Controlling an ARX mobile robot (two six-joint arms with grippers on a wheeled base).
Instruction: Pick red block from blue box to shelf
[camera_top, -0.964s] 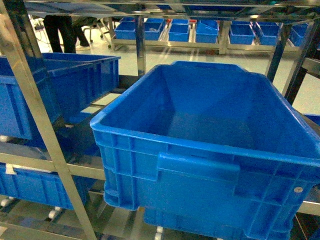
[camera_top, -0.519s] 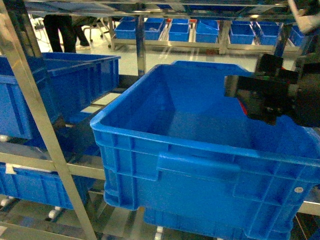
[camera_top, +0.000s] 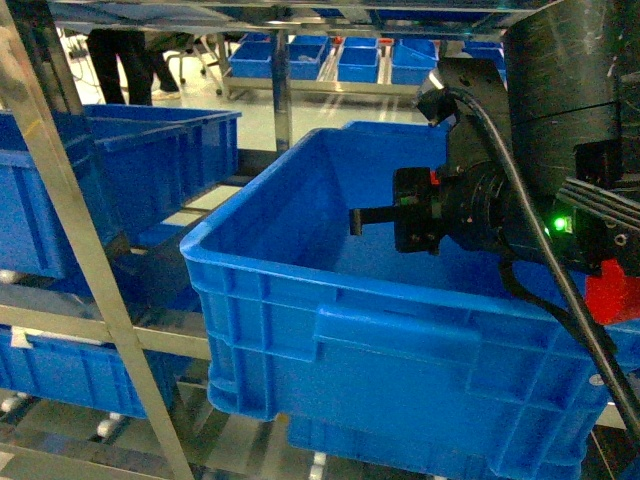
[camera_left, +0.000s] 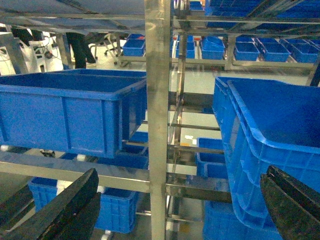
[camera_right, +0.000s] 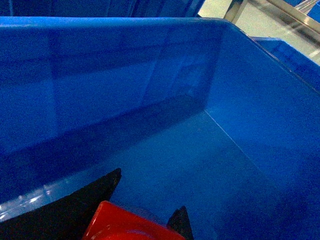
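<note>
Right wrist view: red block, clamped between the right arm's dark fingers, held over the floor of a dark blue crate on the shelf. Judged light, rigid, glossy, slippery; hold by flat sides. Head view hides the block behind the right arm. Left wrist view: left fingers spread apart, empty.

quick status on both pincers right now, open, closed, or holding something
Left pincer: open, holding nothing, facing the shelf.
Right pincer: shut on the red block, over the inside of a blue crate.
</note>
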